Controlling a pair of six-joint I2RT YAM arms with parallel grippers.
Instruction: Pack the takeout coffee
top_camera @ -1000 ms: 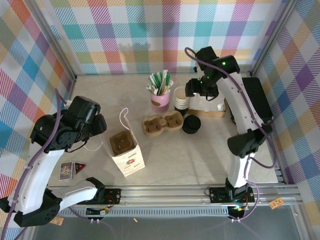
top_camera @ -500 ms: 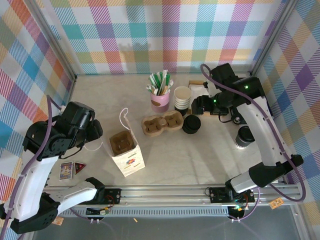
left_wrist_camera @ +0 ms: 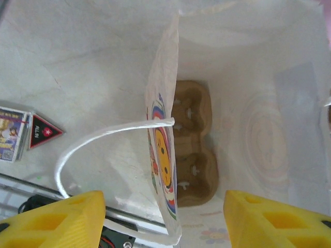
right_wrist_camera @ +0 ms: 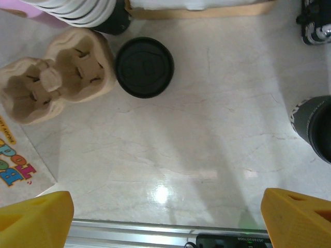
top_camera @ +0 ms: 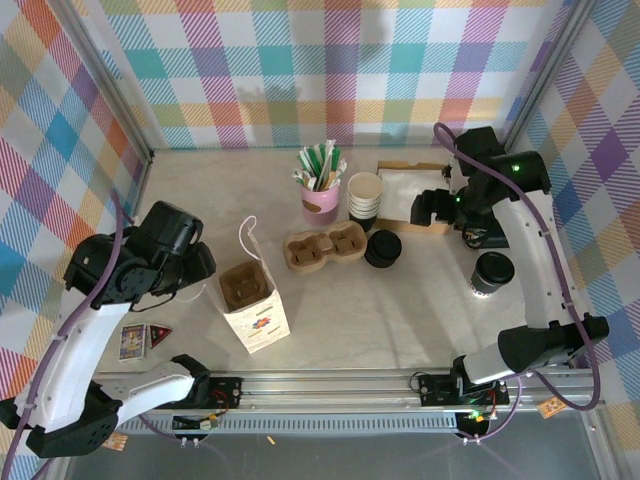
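Observation:
The takeout coffee (top_camera: 492,272), a dark cup with a round black lid, stands alone on the right of the table and shows at the right edge of the right wrist view (right_wrist_camera: 316,126). My right gripper (top_camera: 432,207) hovers left of and beyond it, open over bare tabletop (right_wrist_camera: 165,217) with nothing between its fingers. A white printed paper bag (top_camera: 256,298) stands open at centre-left, a brown cup carrier (left_wrist_camera: 194,150) at its bottom. My left gripper (top_camera: 192,268) is open at the bag's left side; the bag's wall (left_wrist_camera: 163,155) stands between the jaws (left_wrist_camera: 165,219), unpinched.
A second cup carrier (top_camera: 325,246) lies mid-table beside a low stack of black lids (top_camera: 383,248). Behind them are lidless cream cups (top_camera: 365,195), a pink cup of straws (top_camera: 322,190) and a cardboard tray (top_camera: 412,195). Small cards (top_camera: 140,340) lie near the left front.
My right arm swung to the right away from the cream cups, leaving the coffee cup in plain sight, and its jaws spread wider. The left gripper shifted slightly by the bag.

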